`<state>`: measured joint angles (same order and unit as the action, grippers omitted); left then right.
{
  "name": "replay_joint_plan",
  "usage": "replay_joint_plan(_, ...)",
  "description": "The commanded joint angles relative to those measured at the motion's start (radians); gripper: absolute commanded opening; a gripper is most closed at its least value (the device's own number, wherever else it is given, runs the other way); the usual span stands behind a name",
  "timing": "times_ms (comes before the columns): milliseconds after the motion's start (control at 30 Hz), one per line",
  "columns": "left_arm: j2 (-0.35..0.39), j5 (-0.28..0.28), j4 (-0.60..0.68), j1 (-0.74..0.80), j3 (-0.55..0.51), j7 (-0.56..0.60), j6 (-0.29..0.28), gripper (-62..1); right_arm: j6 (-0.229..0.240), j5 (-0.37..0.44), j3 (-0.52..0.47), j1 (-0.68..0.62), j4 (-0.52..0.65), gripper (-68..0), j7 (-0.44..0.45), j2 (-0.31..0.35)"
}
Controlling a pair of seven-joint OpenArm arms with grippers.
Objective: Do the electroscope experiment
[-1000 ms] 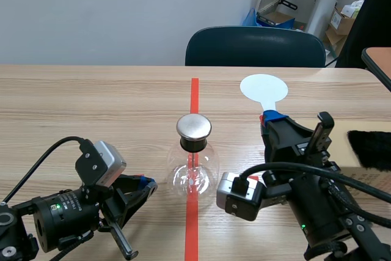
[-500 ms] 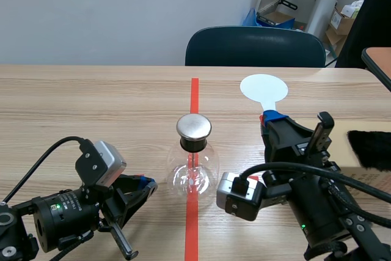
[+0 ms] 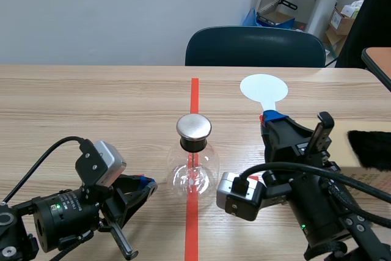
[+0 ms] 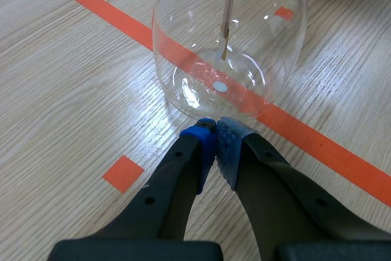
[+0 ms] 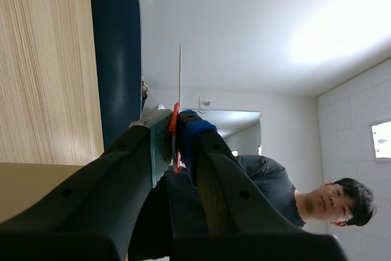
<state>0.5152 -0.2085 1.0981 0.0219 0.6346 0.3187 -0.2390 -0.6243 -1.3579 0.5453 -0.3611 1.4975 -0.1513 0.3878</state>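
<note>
Scene view: a glass flask (image 3: 193, 174) stands on the table (image 3: 91, 102), astride the red tape line (image 3: 194, 93).
Flask top: a round metal cap (image 3: 193, 127) sits on its dark neck.
Inside the flask: a thin rod (image 4: 228, 10) hangs down the middle, seen through the glass from the left wrist.
Left gripper (image 3: 146, 185): lies low on the table just left of the flask, pointing at its base. Its blue pads (image 4: 204, 142) are pressed together with nothing between them, and the tips are just short of the glass; I cannot tell if they touch it.
Right gripper (image 3: 272, 118): raised to the right of the flask and a little behind it, fingers pointing level and forward.
Paddle (image 3: 263, 88): a white round disc on a stem, held flat, its stem pinched between the right gripper's fingers. It is right of the flask and beyond it, apart from the cap.
Fur (image 3: 369, 147): a black tuft far right of the flask, lying on a tan box (image 3: 366, 178).
Chair (image 3: 255, 47): dark, behind the table, beyond the flask and slightly to its right.
</note>
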Motion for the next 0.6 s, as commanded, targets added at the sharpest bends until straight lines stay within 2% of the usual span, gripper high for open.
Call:
replay_joint_plan(0,-0.005,-0.003,0.008,-0.005,-0.004,0.013,-0.002,-57.8,-0.011,0.000,-0.001,0.006,0.006,-66.9,-0.001,0.000)
replay_joint_plan(567,-0.005,-0.003,0.008,-0.005,-0.004,0.004,-0.002,-57.8,-0.011,0.000,-0.001,0.006,0.006,-66.9,0.000,0.001)
